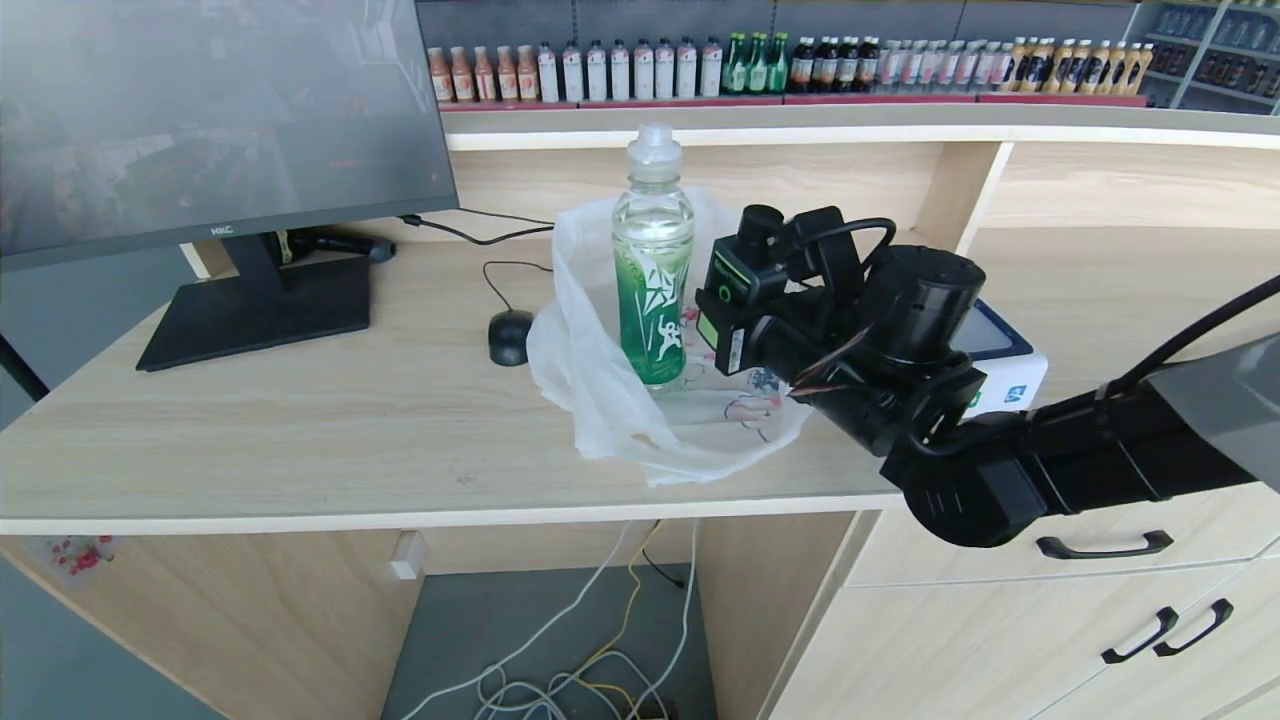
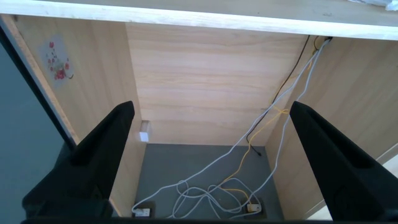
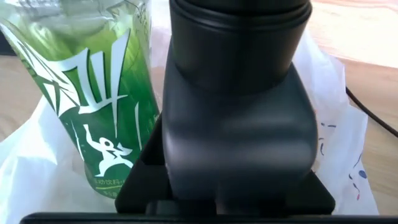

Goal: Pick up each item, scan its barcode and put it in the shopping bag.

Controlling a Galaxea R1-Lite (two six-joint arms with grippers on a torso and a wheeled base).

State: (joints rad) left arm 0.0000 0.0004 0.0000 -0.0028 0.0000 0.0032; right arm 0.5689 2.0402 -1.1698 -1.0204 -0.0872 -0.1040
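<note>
**Head view**
- Bottle (image 1: pixel 653 270): clear, green label, capped. It stands upright on the desk (image 1: pixel 300 430), inside the slumped white shopping bag (image 1: pixel 600 390). The film lies low round its base and rises high behind it.
- Right pincer (image 1: pixel 735 300): just beside the bottle's label, on its right. The wrist hides the fingers, so I cannot tell from this view whether they are apart, together or clamped on the bottle.
- Also on the desk: monitor (image 1: pixel 200 100), well clear of the bag, and mouse, right beside the bag's left edge.

**Left wrist view**
- Left pincer (image 2: pixel 211 118): fingers wide apart and holding nothing. It sits in front of the desk's edge, facing the cables (image 2: pixel 217 193) in the knee space.

**Right wrist view**
- The bottle is close at hand with bag film beneath it.
- A black object held in the pincer fills the middle, so I cannot make out any contact with the bottle.

**Hazards, in my judgement**
- The bottle is tall and narrow and rests on slack film. A sideways nudge from the right arm could tip it out of the bag.
- The loose film could catch on the pincer as I withdraw, dragging both the bag and the bottle.
- If I move the left arm straight forward, it could hit the edge of the desk.
</note>
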